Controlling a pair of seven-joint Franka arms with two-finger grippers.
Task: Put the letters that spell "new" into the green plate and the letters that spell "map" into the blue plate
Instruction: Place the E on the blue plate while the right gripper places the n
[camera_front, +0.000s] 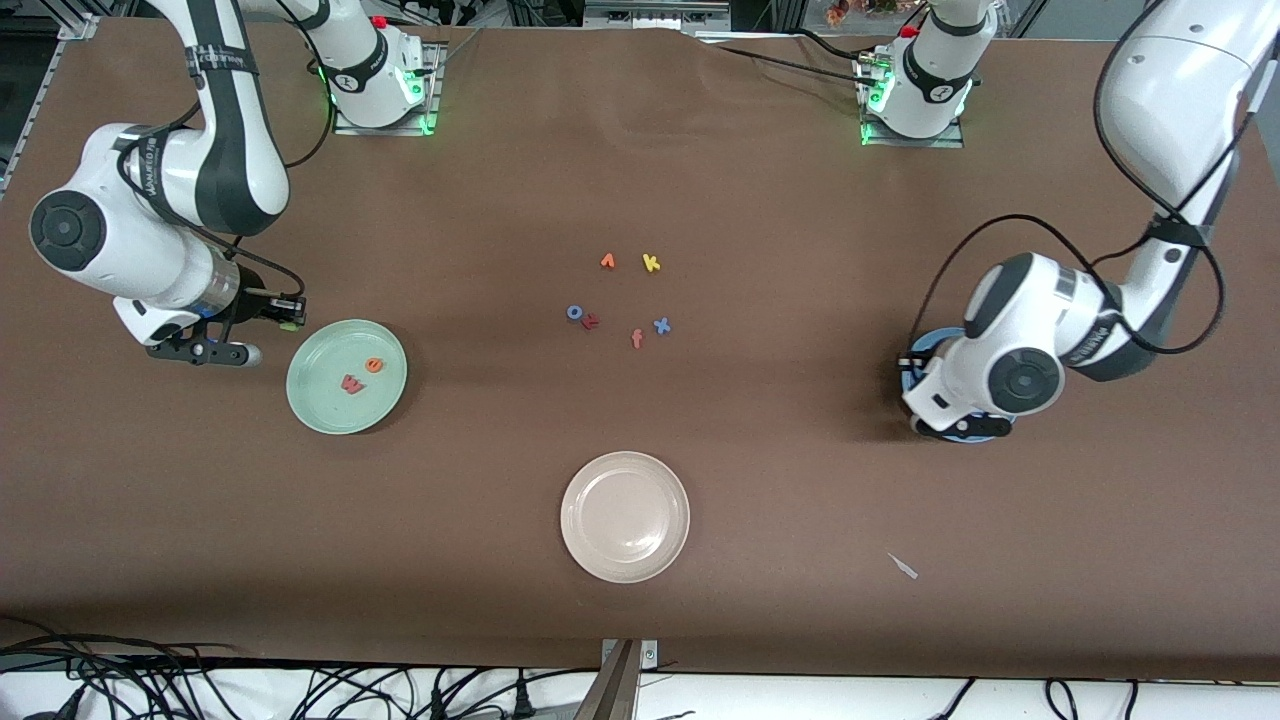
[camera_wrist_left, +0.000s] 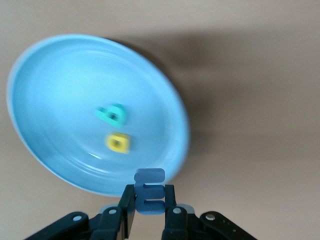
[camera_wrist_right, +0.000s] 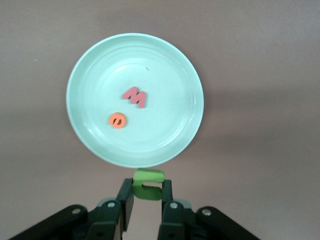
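My right gripper (camera_wrist_right: 147, 189) is shut on the green n (camera_wrist_right: 148, 176), held just outside the rim of the green plate (camera_wrist_right: 100, 85). In that plate lie the pink-red w (camera_wrist_right: 135, 96) and the orange e (camera_wrist_right: 118, 120). In the front view the plate (camera_front: 312, 398) lies toward the right arm's end of the table, with the right gripper (camera_front: 240, 353) beside it. My left gripper (camera_wrist_left: 150, 194) is shut on the blue m (camera_wrist_left: 150, 179), over the edge of the blue plate (camera_wrist_left: 60, 90). The teal p (camera_wrist_left: 113, 115) and the yellow a (camera_wrist_left: 119, 142) lie inside. In the front view my left arm covers most of the blue plate (camera_front: 921, 346).
Several loose letters lie mid-table, among them a yellow k (camera_front: 651, 263), a blue o (camera_front: 575, 312), a salmon f (camera_front: 637, 339) and a blue x (camera_front: 661, 325). A beige plate (camera_front: 590, 540) lies nearer the front camera. A small pale scrap (camera_front: 903, 566) lies toward the left arm's end.
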